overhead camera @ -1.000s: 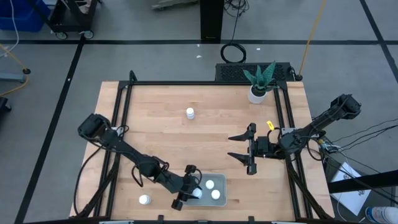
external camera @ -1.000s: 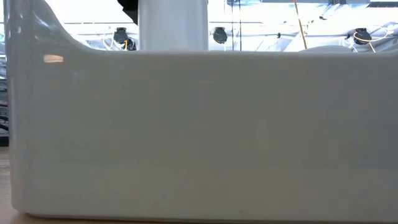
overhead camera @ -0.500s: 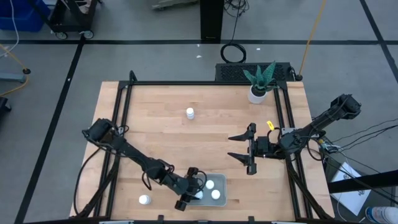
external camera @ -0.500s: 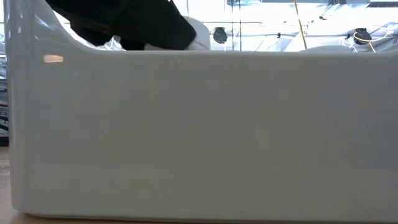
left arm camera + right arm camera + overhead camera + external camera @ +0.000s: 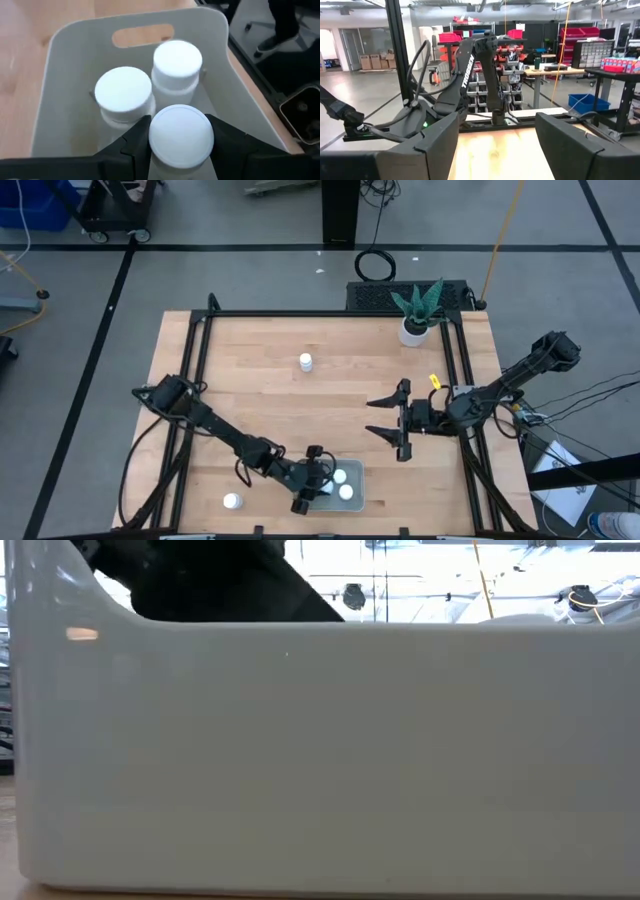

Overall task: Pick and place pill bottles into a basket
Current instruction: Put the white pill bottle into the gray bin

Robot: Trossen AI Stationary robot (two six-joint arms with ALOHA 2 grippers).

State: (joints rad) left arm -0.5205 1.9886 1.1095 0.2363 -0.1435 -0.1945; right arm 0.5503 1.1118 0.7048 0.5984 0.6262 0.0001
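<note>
Two pill bottles [image 5: 343, 484] already stand in the basket [image 5: 356, 470] seen from above, with the left gripper [image 5: 311, 491] over its near-left end, two more bottles [image 5: 306, 362] out on the table, and the right gripper [image 5: 385, 429] spread open, idle, well apart. In the left wrist view the fingers [image 5: 131, 141] clench a third bottle [image 5: 181, 135] just beside the two inside [image 5: 123, 93]; letting go crookedly could, I judge, knock a neighbour over.

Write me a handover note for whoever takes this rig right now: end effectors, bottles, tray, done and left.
Left end effector: over the tray, shut on a pill bottle, not yet let go.
Right end effector: open, waiting over the table's right half.
Done: two bottles stand in the tray.
Left: release the held one, then fetch the bottle at the table's far middle and the one near the front left edge.
</note>
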